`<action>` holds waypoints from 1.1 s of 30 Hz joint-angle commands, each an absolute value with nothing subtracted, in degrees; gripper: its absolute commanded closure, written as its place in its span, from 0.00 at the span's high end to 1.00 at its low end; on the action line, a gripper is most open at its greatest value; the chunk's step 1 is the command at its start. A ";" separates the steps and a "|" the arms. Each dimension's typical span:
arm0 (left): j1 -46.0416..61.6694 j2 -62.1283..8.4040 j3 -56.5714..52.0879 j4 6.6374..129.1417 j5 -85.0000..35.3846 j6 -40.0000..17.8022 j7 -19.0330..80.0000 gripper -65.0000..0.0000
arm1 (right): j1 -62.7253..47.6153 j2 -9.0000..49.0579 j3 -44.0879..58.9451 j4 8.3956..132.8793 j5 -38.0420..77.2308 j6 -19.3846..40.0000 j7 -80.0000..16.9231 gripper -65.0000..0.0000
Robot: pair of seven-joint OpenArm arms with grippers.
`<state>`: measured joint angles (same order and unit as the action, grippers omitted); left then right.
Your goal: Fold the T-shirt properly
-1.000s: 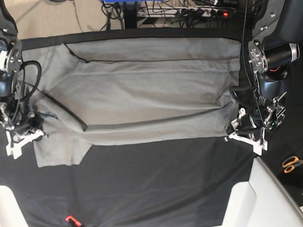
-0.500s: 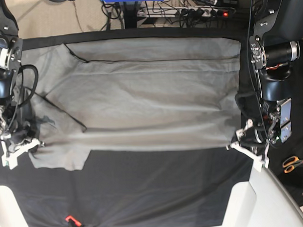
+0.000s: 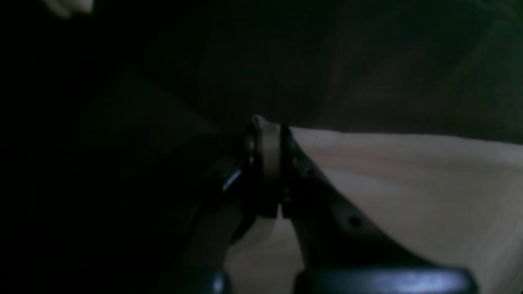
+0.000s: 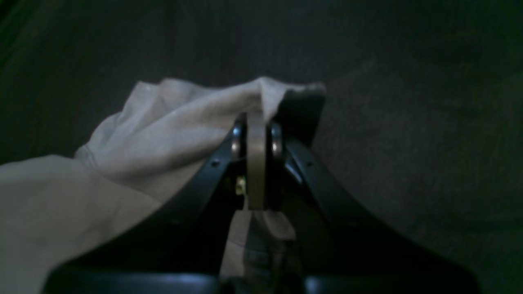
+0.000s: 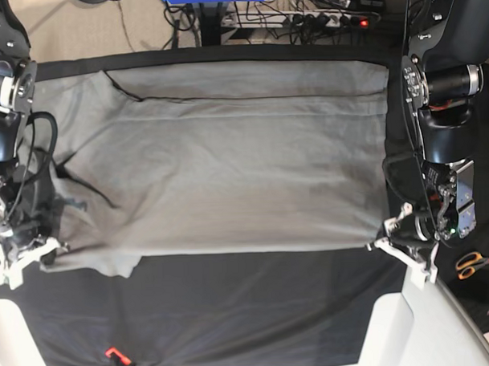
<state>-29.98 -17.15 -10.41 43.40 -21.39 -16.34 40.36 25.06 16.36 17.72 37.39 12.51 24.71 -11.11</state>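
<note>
The light-grey T-shirt lies spread across the black table cover, its near edge pulled straight. At the right of the base view my left gripper is shut on the shirt's near right corner. The left wrist view shows the left gripper pinching the pale T-shirt, jaws together. At the left of the base view my right gripper is shut on the shirt's near left part, by the sleeve. In the right wrist view the right gripper holds a bunched fold of the T-shirt.
Orange-handled scissors lie off the table's right side. A small orange and black tool sits at the near edge. White table corners show near the front. Cables and a power strip run behind the table.
Both grippers have moved toward the near edge with the shirt's hem in them. The cloth has been drawn flatter and now covers more of the black cover.
</note>
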 commanded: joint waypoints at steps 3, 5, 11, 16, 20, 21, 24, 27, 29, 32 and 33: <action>-31.87 -17.89 -10.59 44.79 -22.02 -16.40 39.43 0.00 | 26.86 17.54 17.80 38.90 13.05 24.92 -9.45 0.01; -31.87 -17.89 -10.59 44.79 -22.02 -16.40 39.43 0.00 | 26.86 17.54 17.19 38.90 13.05 24.92 -9.45 0.01; -31.87 -17.89 -10.59 44.88 -22.02 -16.40 39.43 0.00 | 26.86 17.63 9.36 38.90 13.05 24.84 -9.27 0.01; -31.96 -17.89 -10.59 44.88 -22.02 -16.40 39.43 0.00 | 26.95 17.98 9.01 38.81 13.05 24.75 -9.36 0.01; -31.87 -17.89 -10.59 44.88 -21.93 -16.40 39.43 0.00 | 27.03 19.65 7.96 38.46 13.05 20.26 -9.63 0.01; -31.87 -17.89 -10.51 44.88 -21.93 -16.40 39.43 0.00 | 27.03 20.26 6.99 38.46 13.05 19.21 -9.63 0.01; -31.87 -17.89 -10.24 44.88 -21.93 -16.40 39.43 0.00 | 27.03 21.23 2.59 38.46 13.05 17.80 -9.63 0.01; -31.96 -17.89 -9.98 44.88 -21.85 -16.40 39.43 0.00 | 27.82 22.02 -0.66 38.37 13.05 17.71 -9.71 0.01; -31.96 -17.89 -9.98 44.88 -21.49 -16.40 39.43 0.00 | 28.18 22.11 -2.33 37.14 13.05 17.71 -9.71 0.01; -31.87 -17.89 -9.98 44.88 -21.49 -16.40 39.43 0.00 | 29.67 22.20 -4.53 34.95 13.05 17.71 -9.71 0.01; -31.87 -17.89 -9.98 44.88 -21.49 -16.40 39.43 0.00 | 30.20 22.29 -5.49 34.24 12.97 17.71 -9.63 0.01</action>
<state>-30.13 -17.15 -9.91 43.68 -21.19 -16.45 40.34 28.32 21.15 -5.56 33.67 12.95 17.93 -10.90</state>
